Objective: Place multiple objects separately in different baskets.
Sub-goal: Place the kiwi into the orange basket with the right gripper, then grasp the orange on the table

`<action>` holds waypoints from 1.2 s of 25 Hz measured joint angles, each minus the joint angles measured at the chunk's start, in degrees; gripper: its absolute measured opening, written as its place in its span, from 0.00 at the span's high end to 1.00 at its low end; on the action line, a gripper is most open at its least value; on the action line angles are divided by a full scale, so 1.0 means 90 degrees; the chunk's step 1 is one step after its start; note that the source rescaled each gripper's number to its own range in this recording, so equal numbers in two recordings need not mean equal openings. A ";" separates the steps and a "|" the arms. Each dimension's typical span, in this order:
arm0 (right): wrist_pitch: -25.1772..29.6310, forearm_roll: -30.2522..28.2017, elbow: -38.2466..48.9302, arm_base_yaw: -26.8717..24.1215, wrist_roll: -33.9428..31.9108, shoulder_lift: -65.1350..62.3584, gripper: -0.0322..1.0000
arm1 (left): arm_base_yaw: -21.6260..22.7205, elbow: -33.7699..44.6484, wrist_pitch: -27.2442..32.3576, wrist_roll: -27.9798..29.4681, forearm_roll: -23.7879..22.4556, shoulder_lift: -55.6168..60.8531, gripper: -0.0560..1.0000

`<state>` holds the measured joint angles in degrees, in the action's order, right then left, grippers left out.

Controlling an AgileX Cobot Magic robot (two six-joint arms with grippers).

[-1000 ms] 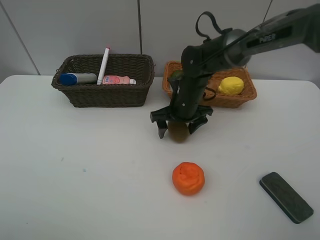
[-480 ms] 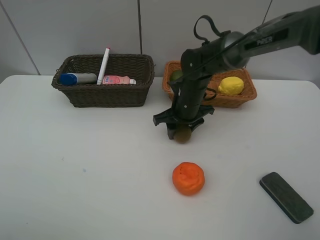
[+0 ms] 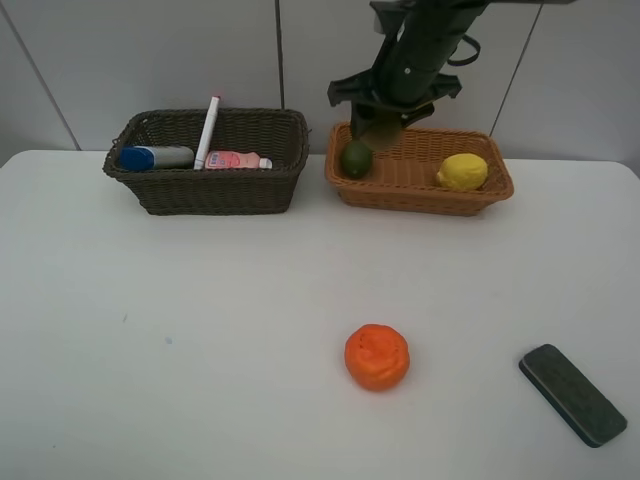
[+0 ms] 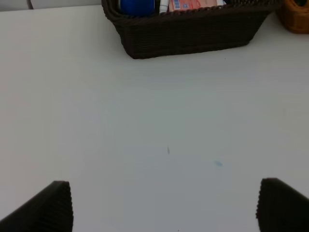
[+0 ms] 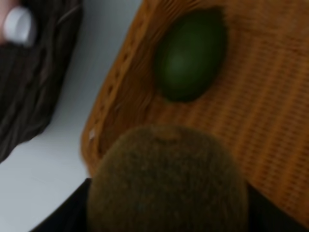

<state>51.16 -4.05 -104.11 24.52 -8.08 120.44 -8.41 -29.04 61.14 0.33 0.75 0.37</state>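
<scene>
My right gripper is shut on the brown kiwi and holds it in the air over the left end of the light orange-tan basket. In the right wrist view the kiwi hangs above that basket's rim, near the green lime. The lime and the yellow lemon lie inside this basket. The orange and the dark eraser rest on the table. My left gripper is open high over bare table, holding nothing.
The dark brown basket at the back left holds the blue-capped bottle, the pink bottle and the white marker, which leans upright. A grey wall stands right behind both baskets.
The right gripper closed on the kiwi on the table, then lifted it up and back to above the tan basket. Nothing else moved.
</scene>
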 joint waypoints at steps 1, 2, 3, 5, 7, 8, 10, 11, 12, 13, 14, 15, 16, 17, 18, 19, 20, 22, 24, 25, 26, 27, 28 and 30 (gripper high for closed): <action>-0.0053 0.0020 -0.0158 -0.0183 0.0062 0.0110 0.93 | 0.0000 0.0000 0.0000 0.0000 0.0000 0.0000 0.00; -0.0100 0.0042 -0.0294 -0.0388 0.0136 0.0268 0.93 | 0.0000 0.0000 0.0000 0.0000 0.0000 0.0000 0.00; -0.0150 0.0046 -0.0407 -0.0572 0.0206 0.0448 0.93 | 0.0000 0.0000 0.0000 0.0000 0.0000 0.0000 0.00; -0.0283 0.0071 -0.0543 -0.0837 0.0255 0.0778 0.93 | 0.0000 0.0000 0.0000 0.0000 0.0000 0.0000 0.00; -0.0383 0.0071 -0.0566 -0.1023 0.0268 0.1085 0.93 | 0.0000 0.0000 0.0000 0.0000 0.0000 0.0000 0.00; -0.0392 0.0071 -0.0566 -0.1073 0.0268 0.1180 0.90 | 0.0000 0.0000 0.0000 0.0000 0.0000 0.0000 0.00; -0.0397 0.0077 -0.0566 -0.1128 0.0268 0.1300 0.53 | 0.0000 0.0000 0.0000 0.0000 0.0000 0.0000 0.00; -0.0397 0.0076 -0.0566 -0.1128 0.0274 0.1300 0.35 | 0.0000 0.0000 0.0000 0.0000 0.0000 0.0000 0.00; -0.0397 0.0076 -0.0566 -0.1128 0.0274 0.1300 0.20 | 0.0000 0.0000 0.0000 0.0000 0.0000 0.0000 0.00; -0.0389 0.0125 -0.0579 -0.1128 0.0274 0.1280 0.12 | 0.0000 0.0000 0.0000 0.0000 0.0000 0.0000 0.00; -0.0344 0.0209 -0.0600 -0.1123 0.0274 0.1256 0.08 | 0.0000 0.0000 0.0000 0.0000 0.0000 0.0000 0.00; -0.0235 0.0268 -0.0608 -0.1123 0.0274 0.1232 0.05 | 0.0000 0.0000 0.0000 0.0000 0.0000 0.0000 0.00; -0.0052 0.0327 -0.0608 -0.1123 0.0274 0.1200 0.03 | 0.0000 0.0000 0.0000 0.0000 0.0000 0.0000 0.00; 0.0200 0.0360 -0.0608 -0.1123 0.0274 0.1143 0.03 | 0.0000 0.0000 0.0000 0.0000 0.0000 0.0000 0.00; 0.0447 0.0376 -0.0608 -0.1123 0.0274 0.1068 0.03 | 0.0000 0.0000 0.0000 0.0000 0.0000 0.0000 0.00; 0.0789 0.0402 -0.0608 -0.1123 0.0274 0.1002 0.03 | 0.0000 0.0000 0.0000 0.0000 0.0000 0.0000 0.00; 0.1185 0.0450 -0.0608 -0.1123 0.0274 0.0886 0.03 | 0.0000 0.0000 0.0000 0.0000 0.0000 0.0000 0.00; 0.1815 0.0500 -0.0608 -0.1123 0.0266 0.0602 0.03 | 0.0000 0.0000 0.0000 0.0000 0.0000 0.0000 0.00; 0.1969 0.0598 -0.0458 -0.1123 0.0249 0.0279 0.03 | 0.0000 0.0000 0.0000 0.0000 0.0000 0.0000 0.00; 0.1995 0.0668 -0.0327 -0.1123 0.0242 0.0076 0.03 | 0.0000 0.0000 0.0000 0.0000 0.0000 0.0000 0.00; 0.2014 0.0728 -0.0128 -0.1123 0.0227 -0.0096 0.03 | 0.0000 0.0000 0.0000 0.0000 0.0000 0.0000 0.00; 0.2014 0.0779 0.0133 -0.1116 0.0205 -0.0316 0.03 | 0.0000 0.0000 0.0000 0.0000 0.0000 0.0000 0.00; 0.2007 0.0814 0.0467 -0.1094 0.0191 -0.0568 0.03 | 0.0000 0.0000 0.0000 0.0000 0.0000 0.0000 0.00; 0.2015 0.0843 0.1215 -0.0953 0.0191 -0.1099 0.03 | 0.0000 0.0000 0.0000 0.0000 0.0000 0.0000 0.00</action>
<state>69.30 3.54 -93.18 15.94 -6.36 110.55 -8.41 -29.04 61.14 0.33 0.75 0.37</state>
